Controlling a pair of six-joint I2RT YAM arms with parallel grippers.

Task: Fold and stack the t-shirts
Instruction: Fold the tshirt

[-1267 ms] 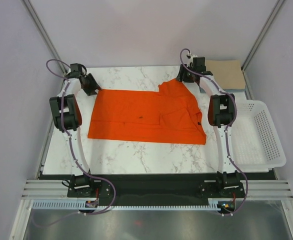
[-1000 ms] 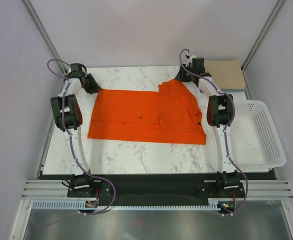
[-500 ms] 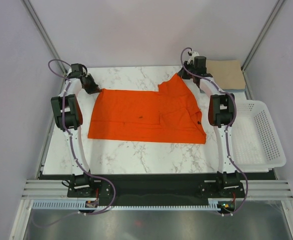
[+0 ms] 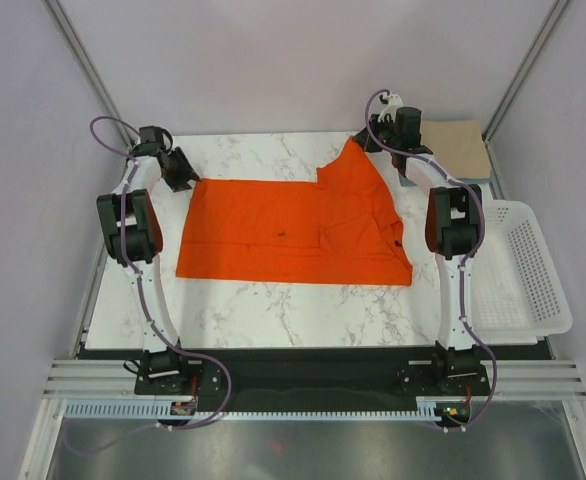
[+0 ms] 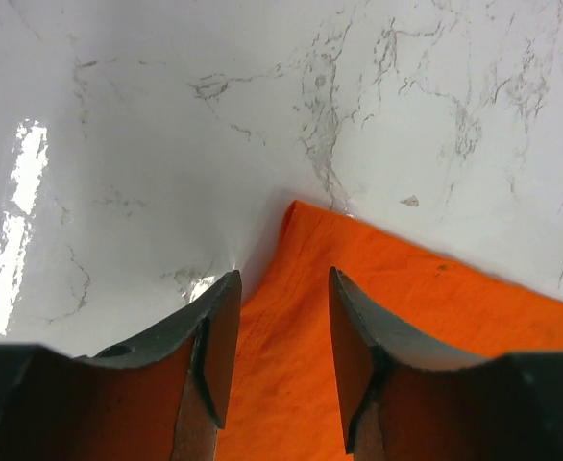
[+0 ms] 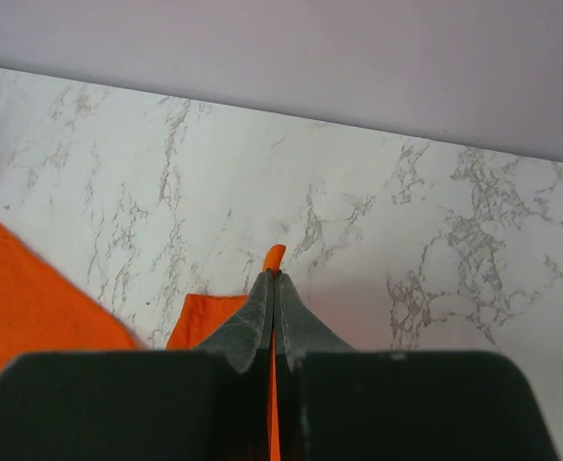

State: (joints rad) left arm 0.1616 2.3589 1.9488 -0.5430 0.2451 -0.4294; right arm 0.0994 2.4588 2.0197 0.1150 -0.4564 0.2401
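Note:
The bright orange t-shirt [image 4: 283, 235] lies spread flat on the middle of the marble table. My right gripper [image 4: 365, 140] is shut on its far right corner and holds it raised, so the cloth peaks there. In the right wrist view the jaws [image 6: 274, 274] are pressed together with an orange tip [image 6: 275, 255] sticking out past them. My left gripper [image 4: 185, 178] is at the shirt's far left corner. In the left wrist view it [image 5: 281, 298] stands open, its fingers [image 5: 214, 327] astride the orange corner [image 5: 435, 317] without pinching it. A folded tan t-shirt [image 4: 458, 145] lies at the back right.
A white perforated basket [image 4: 518, 265] stands at the table's right edge, beside the right arm. A pale blue edge [image 4: 470, 180] shows under the tan shirt's near side. Grey walls close in the back and both sides.
The right gripper has pulled the shirt's far right corner up and toward the back, raising the cloth into a peak. The left gripper has stayed at the far left corner.

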